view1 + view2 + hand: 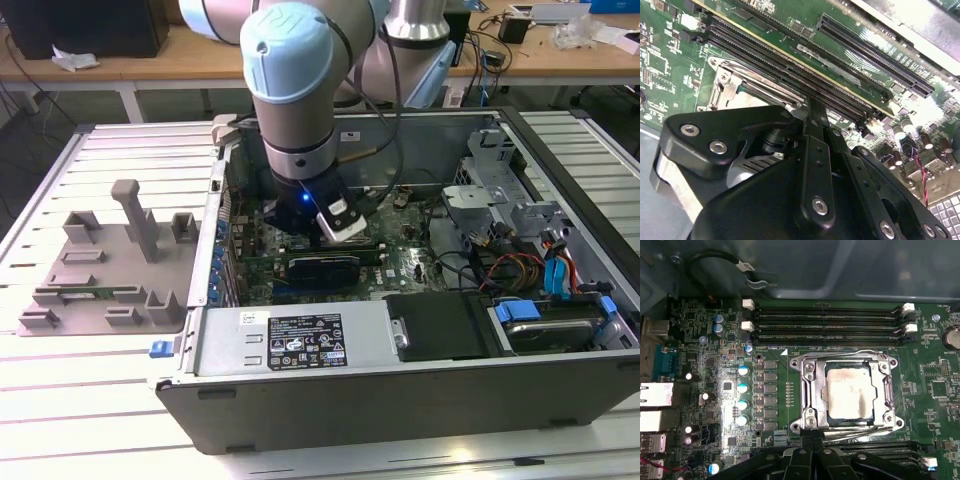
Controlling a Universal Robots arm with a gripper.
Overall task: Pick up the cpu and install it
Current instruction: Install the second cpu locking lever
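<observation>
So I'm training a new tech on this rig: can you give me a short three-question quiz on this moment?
1. True or false: the cpu lies inside the socket frame.
2. The arm reaches into: A) the computer case B) the grey tray.
3. Fill in: long dark memory ____ run beside the socket.

Key: 1 true; 2 A; 3 slots.

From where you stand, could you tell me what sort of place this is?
It looks like a robotics lab or test bench for computer assembly. An opened computer case lies on a slatted metal table, a grey fixture tray sits beside it, and the cpu rests in the motherboard socket.
</observation>
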